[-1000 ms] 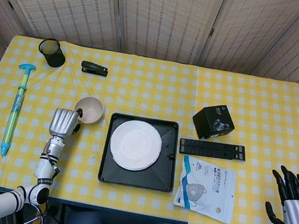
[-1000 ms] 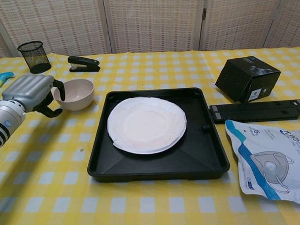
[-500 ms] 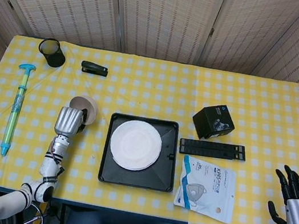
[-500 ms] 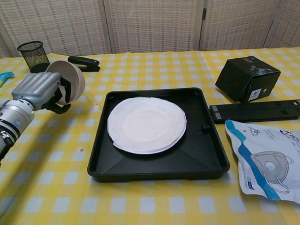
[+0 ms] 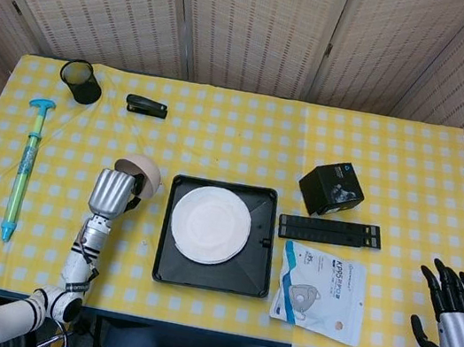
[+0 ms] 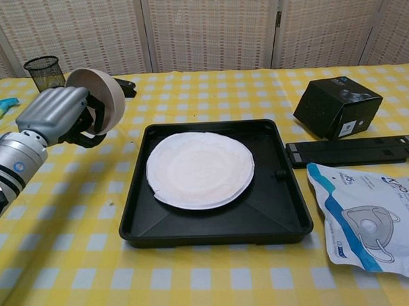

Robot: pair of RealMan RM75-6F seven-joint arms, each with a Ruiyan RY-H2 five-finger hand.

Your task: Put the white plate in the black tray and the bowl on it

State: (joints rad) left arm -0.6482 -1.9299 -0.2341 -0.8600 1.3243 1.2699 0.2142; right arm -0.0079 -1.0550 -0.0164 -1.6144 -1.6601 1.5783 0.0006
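Item, bowl [image 6: 103,97]: lifted off the table and tipped on its side in your left hand [image 6: 55,118], fingers curled over its rim, just left of the black tray [image 6: 214,230]; the white plate [image 6: 200,168] already lies flat inside that tray. Item, right hand [image 5: 455,312]: empty, fingers spread, idle at the table's near right edge, well apart from the work. Handling note: carry the bowl across over the tray wall, level it so the base faces down, centre it over the plate and set it down before you loosen the fingers, since a tilted release would likely let it roll.
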